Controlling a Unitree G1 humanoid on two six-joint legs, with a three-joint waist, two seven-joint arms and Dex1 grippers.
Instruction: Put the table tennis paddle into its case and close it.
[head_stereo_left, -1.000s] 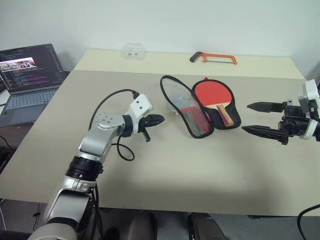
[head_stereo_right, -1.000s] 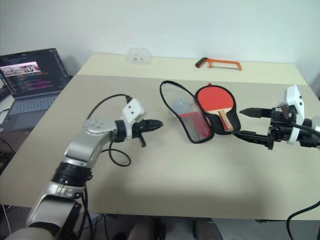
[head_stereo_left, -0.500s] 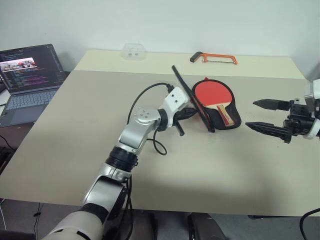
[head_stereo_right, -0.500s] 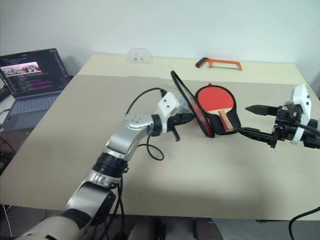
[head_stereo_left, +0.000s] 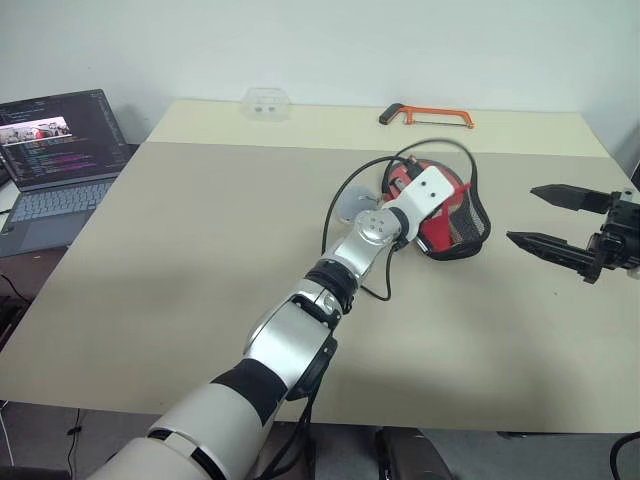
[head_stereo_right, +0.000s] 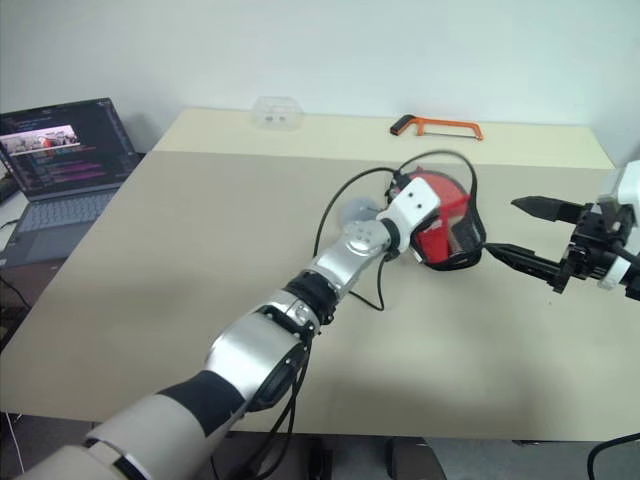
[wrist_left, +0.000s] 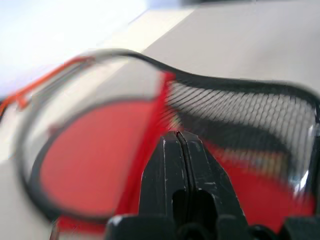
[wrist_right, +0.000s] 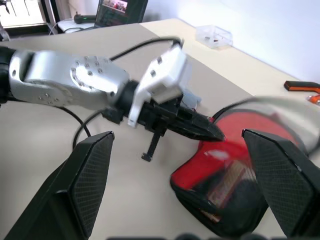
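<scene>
My left gripper (wrist_right: 212, 134), fingers pressed together with nothing between them, has its tip against the red, mesh-panelled flap of the case (head_stereo_right: 452, 232). The left wrist view shows those closed fingers (wrist_left: 177, 165) directly behind the flap, whose black-trimmed edge arches just beyond the tip. Past the flap, on the side away from my left gripper, lies the table tennis paddle (wrist_left: 95, 145): its red blade shows through the clear panel, inside the case outline. The case rests on the table (head_stereo_left: 200, 250) directly ahead of the left gripper.

My right gripper (head_stereo_left: 560, 220) hangs beside the case on the side opposite the left one, near it but apart, its two fingers spread wide and holding nothing.

I judge the step in hand to be the folding-over: the paddle is already in the lower half, and the flap leans over it, neither flat nor zipped. The next move calls for pressing the flap fully down onto the blade with the left fingertips, then bringing the open right gripper in to steady the case or find the zip pull, which I cannot make out.

Farther beyond the left gripper, at the table's back edge, lies an orange hacksaw (head_stereo_left: 428, 116); a clear plastic box (head_stereo_left: 267, 102) sits off to that gripper's left.
</scene>
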